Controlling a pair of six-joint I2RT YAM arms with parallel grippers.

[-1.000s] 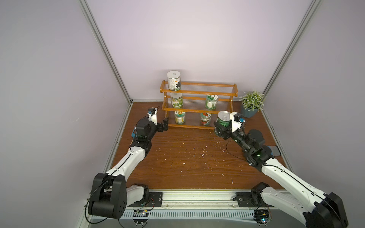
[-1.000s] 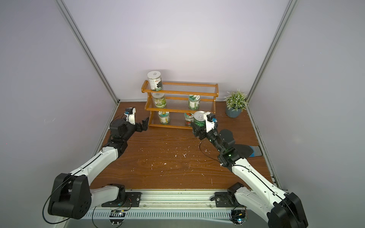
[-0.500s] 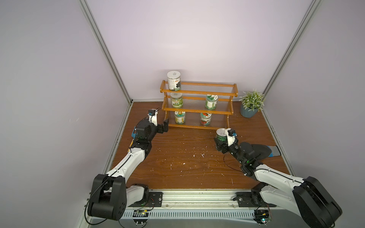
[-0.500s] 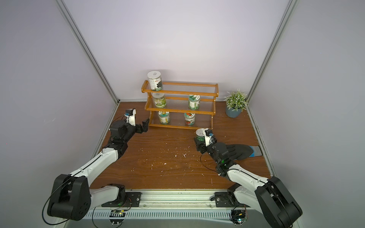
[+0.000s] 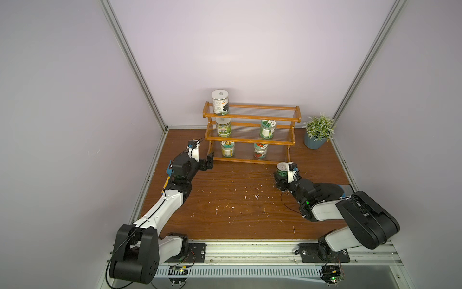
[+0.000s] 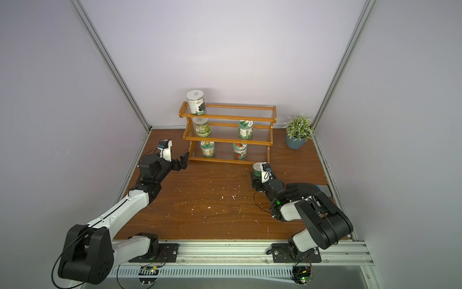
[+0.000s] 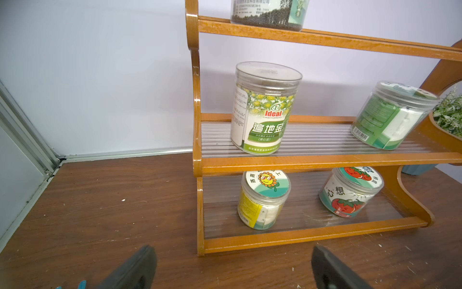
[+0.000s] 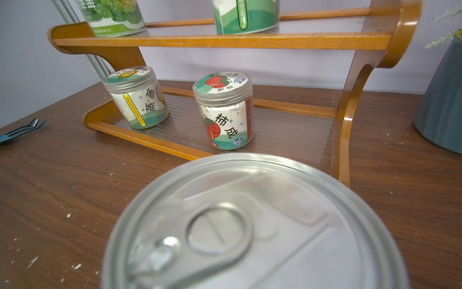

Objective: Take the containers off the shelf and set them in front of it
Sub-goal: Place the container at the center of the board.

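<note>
The orange-brown shelf (image 5: pixel 252 117) (image 6: pixel 225 115) stands at the back wall. On its top tier is a tall white-lidded can (image 5: pixel 220 101); two clear jars (image 5: pixel 223 126) (image 5: pixel 267 128) are on the middle tier and two (image 7: pixel 262 200) (image 8: pixel 225 112) on the bottom. My right gripper (image 5: pixel 281 179) is shut on the watermelon-print tin (image 5: pixel 282 170), low in front of the shelf's right end. Its silver pull-tab lid (image 8: pixel 250 225) hides the fingers in the right wrist view. My left gripper (image 7: pixel 232 252) (image 6: pixel 183 161) is open and empty just before the shelf's left corner.
A blue-grey plant pot (image 5: pixel 315 142) stands right of the shelf. A dark glove-shaped thing (image 6: pixel 300 189) lies beside my right arm. A small blue fork (image 8: pixel 20 130) lies on the table near my left arm. White crumbs dot the brown table (image 5: pixel 237 200). Walls close in on three sides.
My right arm has drawn back from the shelf and come down toward the table with the tin in its grip. My left arm has hardly moved.
</note>
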